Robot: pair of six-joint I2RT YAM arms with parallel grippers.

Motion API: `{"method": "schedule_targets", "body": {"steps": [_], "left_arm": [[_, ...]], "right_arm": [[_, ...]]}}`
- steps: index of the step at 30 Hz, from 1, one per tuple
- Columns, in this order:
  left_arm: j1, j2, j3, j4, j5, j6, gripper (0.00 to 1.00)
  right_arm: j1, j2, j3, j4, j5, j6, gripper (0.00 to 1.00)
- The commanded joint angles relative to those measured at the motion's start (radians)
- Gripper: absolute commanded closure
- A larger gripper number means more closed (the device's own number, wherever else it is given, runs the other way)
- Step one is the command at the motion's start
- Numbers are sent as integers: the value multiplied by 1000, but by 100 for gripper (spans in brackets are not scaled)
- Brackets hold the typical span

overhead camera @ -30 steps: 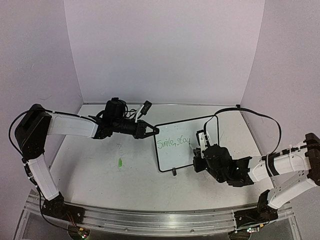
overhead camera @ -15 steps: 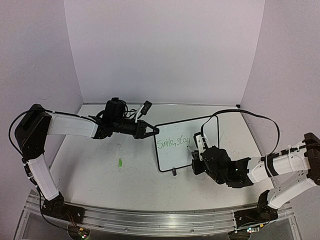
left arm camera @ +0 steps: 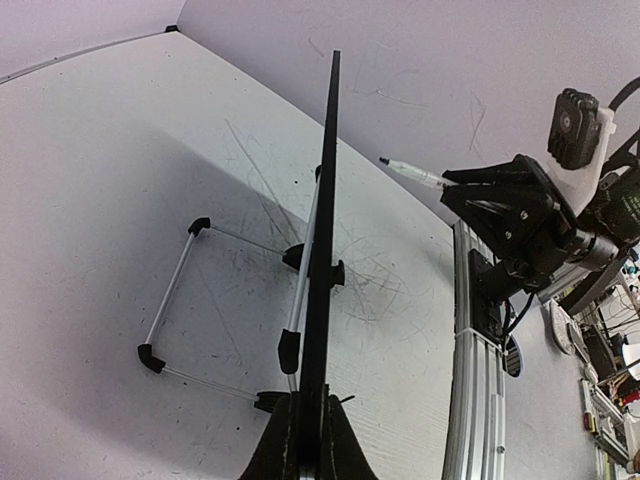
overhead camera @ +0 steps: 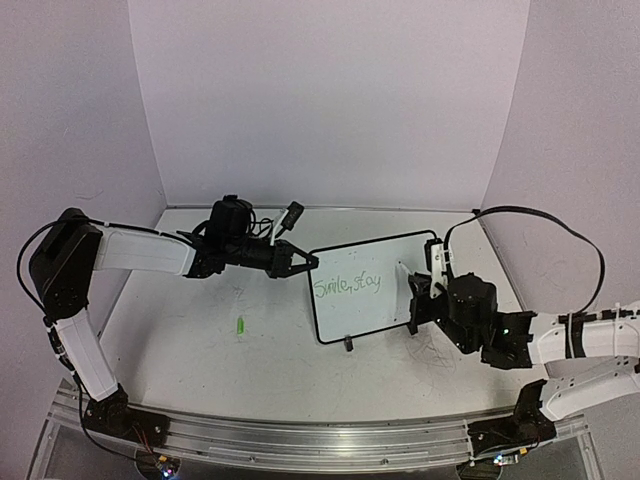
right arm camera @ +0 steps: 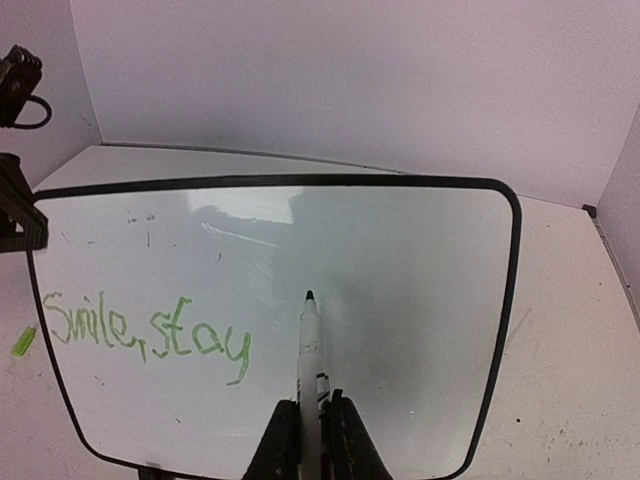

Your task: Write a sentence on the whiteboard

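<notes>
After the right gripper (right arm camera: 311,420) drew back, marker (right arm camera: 309,340) clears whiteboard (right arm camera: 410,250).

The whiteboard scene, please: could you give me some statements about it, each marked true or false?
1. The left fingers clamp the whiteboard by its edge. True.
2. The writing is red. False: it is green and reads "Smile, stay".
3. The right fingers hold a marker. True.
4. The whiteboard lies flat. False: it stands up on a wire stand.
</notes>
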Motion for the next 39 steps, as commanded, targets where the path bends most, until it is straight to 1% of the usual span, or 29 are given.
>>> {"method": "schedule_targets", "body": {"steps": [1,12,31,36,39], "left_arm": [[-10,-40,12,-49,-14,27,100],[-11,-34,12,-51,-17,32,100],[-15,-31,17,-59,-18,34,100],[-16,-30,17,-59,-17,36,100],[-16,-29,19,-60,-18,36,100]], "right_arm": [[1,39,-25,50,-31,-30,100],[3,70,-24,65,-74,-56,100],[4,45,-37,68,-99,-60,100],[12,72,-23,68,-114,-80,100],[19,87,-13,63,-62,-72,100]]}}
